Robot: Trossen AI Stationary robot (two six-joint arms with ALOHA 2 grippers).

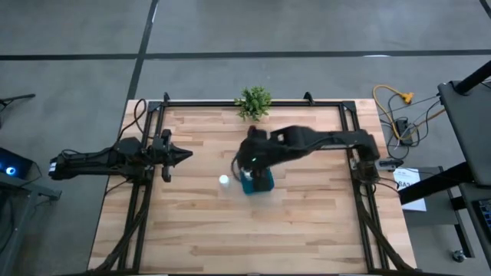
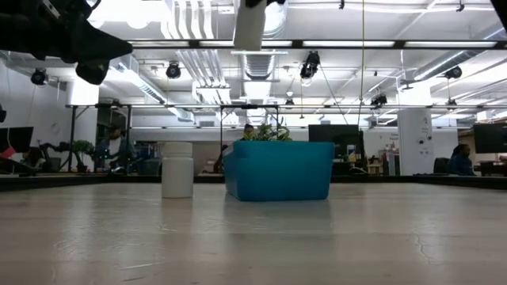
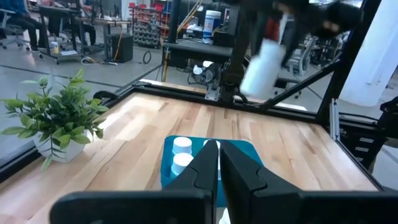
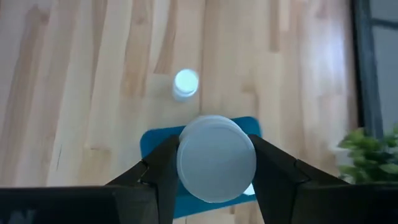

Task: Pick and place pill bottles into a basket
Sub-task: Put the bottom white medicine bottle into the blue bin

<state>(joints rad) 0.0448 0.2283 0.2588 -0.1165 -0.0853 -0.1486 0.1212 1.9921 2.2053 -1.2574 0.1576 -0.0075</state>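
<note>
**Bottle held over the basket**

Jaws of my right gripper [image 4: 214, 163] were clamped on a pill bottle [image 4: 216, 158], high above the basket [image 1: 256, 182], so I could drop it in. It was small, white and round, with a smooth cap. Three more bottles [image 3: 181, 154] sat inside the blue basket. One bottle [image 2: 177, 169] stood on the table just beside it. My left gripper [image 3: 217, 163] waited far back, jaws together.
</note>
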